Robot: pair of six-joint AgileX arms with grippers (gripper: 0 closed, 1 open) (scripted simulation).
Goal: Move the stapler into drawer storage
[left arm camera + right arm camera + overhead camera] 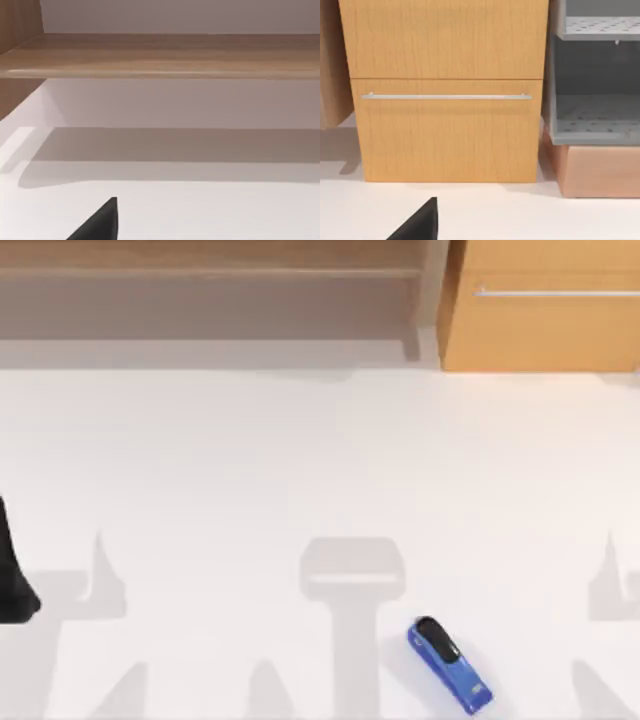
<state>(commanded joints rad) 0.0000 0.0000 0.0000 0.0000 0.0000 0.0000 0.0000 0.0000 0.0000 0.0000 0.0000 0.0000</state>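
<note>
The bright blue stapler point(449, 664) with its black top piece lies on the white table near the front edge, right of the middle, angled. The orange-brown drawer point(540, 315) is at the back right, its front closed, with a thin silver bar handle point(556, 292). The right wrist view faces that drawer point(445, 135) and its handle point(445, 96) head on, with a black part of my right gripper point(420, 224) at the picture's lower edge. A dark part of my left arm point(12, 580) sits at the table's left edge, far from the stapler. My left gripper point(100, 224) points at the brown shelf.
A brown open shelf unit point(210, 290) runs along the back left and middle; the left wrist view looks at its board point(165, 55). Right of the drawer cabinet stands a grey perforated rack point(595, 85) on a wooden block point(600, 170). Arm shadows fall across the table's front.
</note>
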